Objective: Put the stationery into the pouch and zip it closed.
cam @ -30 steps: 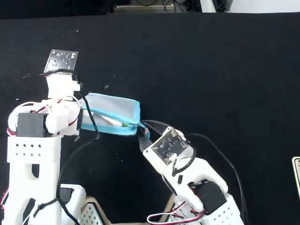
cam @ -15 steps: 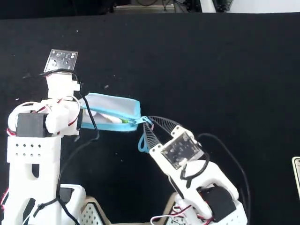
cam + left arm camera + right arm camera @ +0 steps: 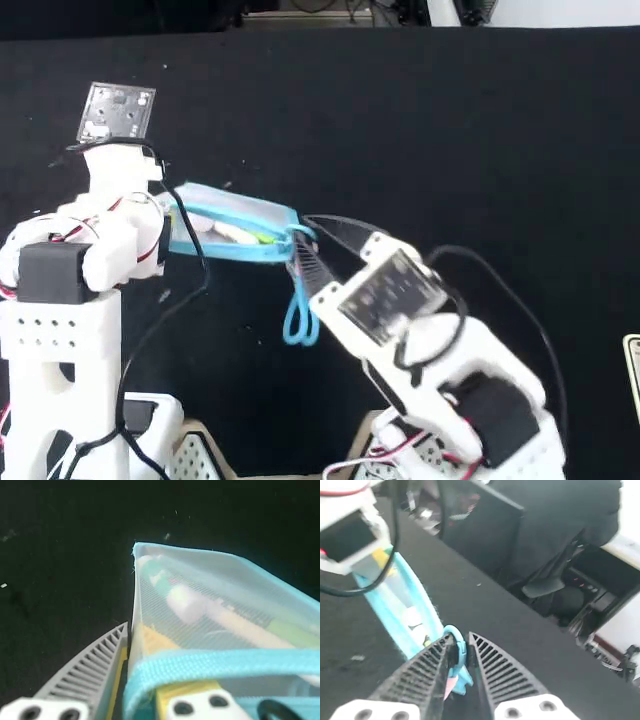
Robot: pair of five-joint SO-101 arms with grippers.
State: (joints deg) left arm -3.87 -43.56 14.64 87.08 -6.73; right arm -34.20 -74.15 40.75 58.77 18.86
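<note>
Right wrist view has the right end effector pinched together on the blue loop of the mesh pouch, whose left end the left end effector clamps, stationery inside, over the black tabletop left of centre.

Pale mesh pouch with turquoise trim, held stretched and tilted, one end clamped in the left gripper, zip end pinched by the right gripper, white and green stationery seen through the mesh, turquoise loop hung below.
</note>
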